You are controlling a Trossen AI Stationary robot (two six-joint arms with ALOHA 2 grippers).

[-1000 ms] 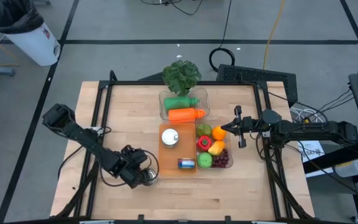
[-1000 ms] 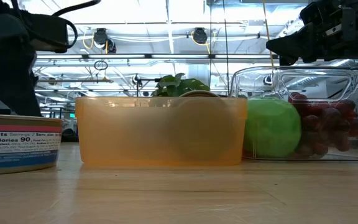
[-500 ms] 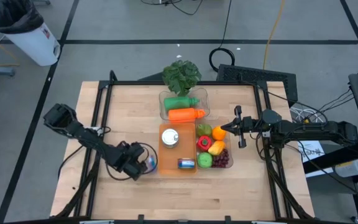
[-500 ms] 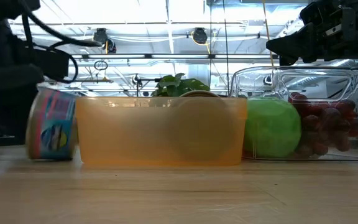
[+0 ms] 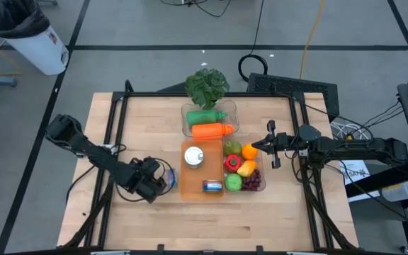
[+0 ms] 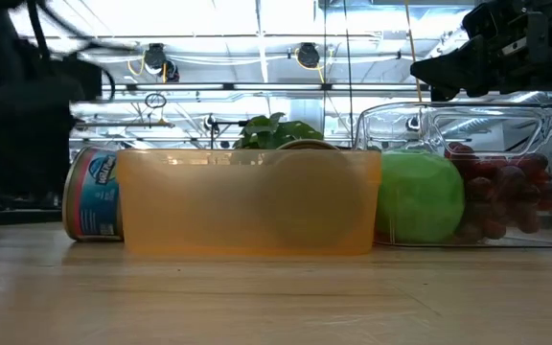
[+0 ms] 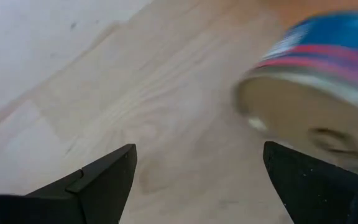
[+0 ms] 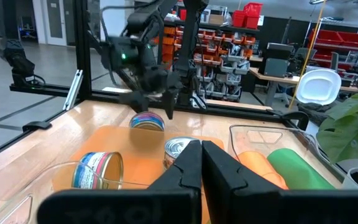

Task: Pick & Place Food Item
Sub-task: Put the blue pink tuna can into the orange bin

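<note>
step: pick not yet made, I judge; the blue-labelled round tin can [image 5: 170,183] lies on its side on the light wooden table [image 5: 140,127], touching the orange translucent plastic bin [image 5: 202,172] at that bin's 9 o'clock
left gripper [image 5: 160,184]: fingers spread wide, holding nothing, the can just ahead
next move: advance to straddle the can, then close
room: open board at 9 and 6 o'clock; bin wall blocks 3 o'clock
right gripper [image 5: 253,146]: pinched shut, empty, waiting at 3 o'clock of the clear fruit tub [image 5: 259,185]
</note>
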